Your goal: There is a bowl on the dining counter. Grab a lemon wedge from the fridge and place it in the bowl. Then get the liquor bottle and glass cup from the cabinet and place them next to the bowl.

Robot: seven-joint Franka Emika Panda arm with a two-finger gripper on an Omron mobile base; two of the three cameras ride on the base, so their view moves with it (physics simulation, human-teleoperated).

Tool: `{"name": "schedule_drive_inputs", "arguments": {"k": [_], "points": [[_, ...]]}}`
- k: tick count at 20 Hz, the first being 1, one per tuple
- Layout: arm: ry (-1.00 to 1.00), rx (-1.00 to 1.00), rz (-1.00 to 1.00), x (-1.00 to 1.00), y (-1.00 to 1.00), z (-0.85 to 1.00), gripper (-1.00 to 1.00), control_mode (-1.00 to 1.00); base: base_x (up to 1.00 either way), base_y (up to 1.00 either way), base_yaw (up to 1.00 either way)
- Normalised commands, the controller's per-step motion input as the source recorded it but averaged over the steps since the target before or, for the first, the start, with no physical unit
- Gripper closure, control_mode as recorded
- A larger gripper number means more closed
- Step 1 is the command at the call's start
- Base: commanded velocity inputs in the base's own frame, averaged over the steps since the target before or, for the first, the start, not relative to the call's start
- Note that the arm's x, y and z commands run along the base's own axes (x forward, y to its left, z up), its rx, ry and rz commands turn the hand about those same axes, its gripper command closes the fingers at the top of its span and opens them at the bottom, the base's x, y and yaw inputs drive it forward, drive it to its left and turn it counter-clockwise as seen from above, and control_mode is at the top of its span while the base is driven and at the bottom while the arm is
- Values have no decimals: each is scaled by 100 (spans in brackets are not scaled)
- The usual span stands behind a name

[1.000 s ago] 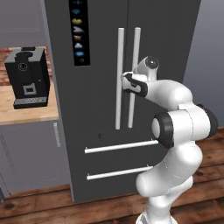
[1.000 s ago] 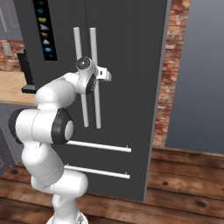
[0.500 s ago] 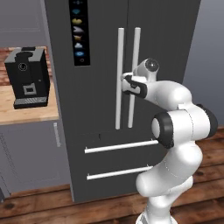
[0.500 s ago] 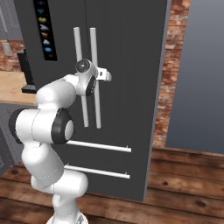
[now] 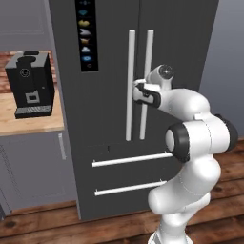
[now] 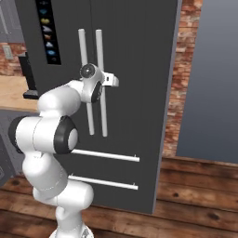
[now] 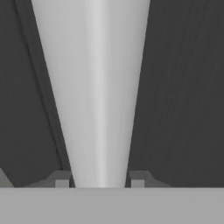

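Observation:
The tall dark grey fridge (image 5: 105, 143) stands closed in front of me, with two long silver vertical handles side by side. My gripper (image 5: 141, 90) is at mid-height on the right door's handle (image 5: 149, 52). In the hand view that handle (image 7: 98, 87) runs up between my fingertips (image 7: 61, 179), which press on it from both sides. From the right base view the gripper (image 6: 108, 81) reaches the same handle (image 6: 99, 51). The bowl, dining counter, lemon wedge, liquor bottle and glass cup are out of view.
A black coffee machine (image 5: 29, 85) stands on a wood worktop (image 5: 28, 125) left of the fridge. Two horizontal drawer handles (image 5: 128, 159) cross the fridge's lower part. A brick wall (image 6: 183, 69) and a grey panel lie to the right, above a wooden floor (image 6: 195, 200).
The jaws have closed in from wide open onto the right door's handle. The arm and the fridge door have hardly moved.

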Motion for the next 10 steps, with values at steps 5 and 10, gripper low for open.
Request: {"name": "schedule_drive_inputs", "arguments": {"k": [5, 10], "points": [[0, 0, -6, -73, -59, 19, 100, -100, 0, 0, 0], [-2, 0, -7, -100, -86, 23, 100, -100, 0, 0, 0]]}}
